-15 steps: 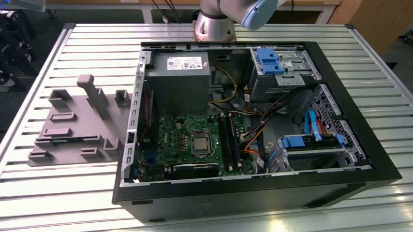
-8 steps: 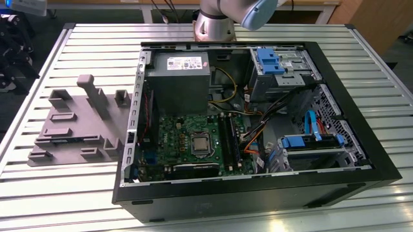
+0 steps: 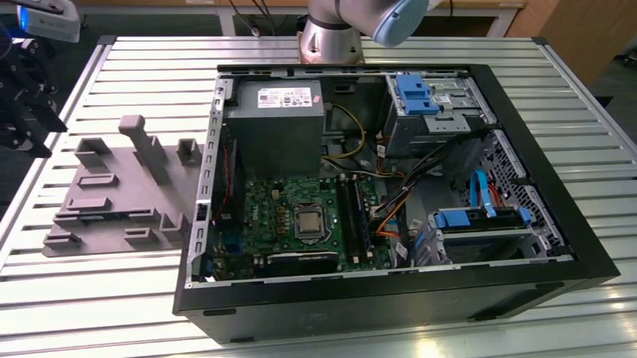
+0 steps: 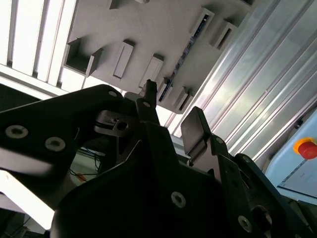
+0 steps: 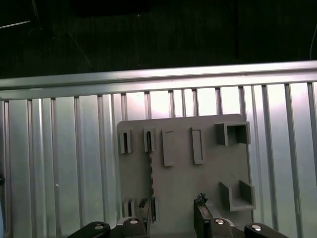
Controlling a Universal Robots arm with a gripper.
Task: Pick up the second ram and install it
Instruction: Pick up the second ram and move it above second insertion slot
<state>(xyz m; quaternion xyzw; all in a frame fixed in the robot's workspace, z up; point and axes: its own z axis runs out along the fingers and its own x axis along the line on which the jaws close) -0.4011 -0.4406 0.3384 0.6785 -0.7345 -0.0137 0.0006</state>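
Surface: slatted metal table (image 3: 119, 67), bright under the room lights, dark floor beyond its far edge.
Fingers: both fingers (image 5: 203, 218) spread apart, with nothing between them.
Gripper: the gripper (image 5: 171, 223) hangs clear of the grey fixture (image 5: 183, 188), on the side away from the computer case (image 3: 398, 298). In the exterior view it sits at (image 3: 25, 112), raised off the table.
Second ram: the second ram (image 5: 150, 183) stands on edge in a slotted row of the fixture, seen end-on as a thin dark strip. In the second wrist view it is at (image 4: 181, 57), beyond the fingertips and apart from them.
Contact: none seen between fingers and stick.
Case: open-topped, just beside the fixture on the exterior view's right, with the motherboard (image 3: 268, 201) exposed.
Memory slots: the long black memory slots (image 3: 350, 212) run across the board. I cannot tell whether any stick is seated there.
Progress: early by my judgement. The stick is not yet grasped, so pick-up, carry and seating all remain.
Edges: slot walls flank the stick closely, and one tall post rises from the fixture on its case-ward half.
Open room: bare table lies around the fixture on three sides. The case rim is the tight side, and cables crowd the board beyond the slots.
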